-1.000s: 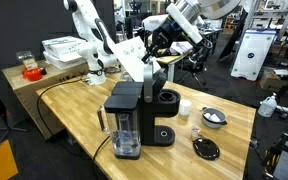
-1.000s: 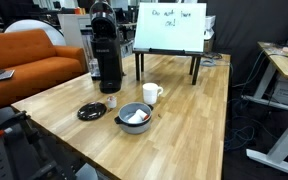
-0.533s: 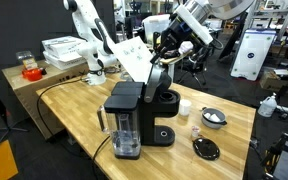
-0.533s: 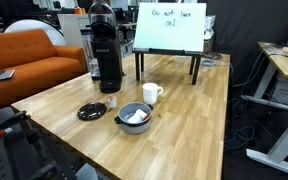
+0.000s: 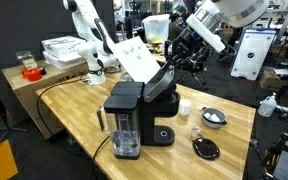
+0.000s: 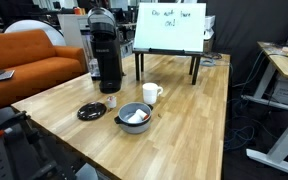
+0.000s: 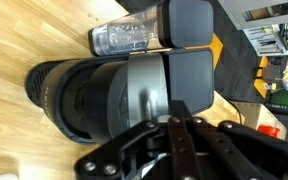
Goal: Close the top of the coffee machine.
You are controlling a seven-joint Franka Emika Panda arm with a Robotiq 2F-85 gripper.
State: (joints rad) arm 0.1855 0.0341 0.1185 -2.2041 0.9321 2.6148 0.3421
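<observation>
The black coffee machine stands near the table's middle. It also shows in an exterior view and fills the wrist view, with its clear water tank and round brew chamber. Its top, the black lid, is tilted about halfway down over the brew section; in the wrist view it is the rounded black part with the silver band, by my fingertips. My gripper is shut with its fingers together, empty, and its tips rest against the lid's upper edge.
A round black dish, a bowl with white contents, a white cup and a small coffee pod sit beside the machine. A whiteboard sign stands at the table's far end. An orange sofa is beyond the table edge.
The lid has swung from nearly upright to about half lowered. My gripper has moved along with it, across and slightly down.
</observation>
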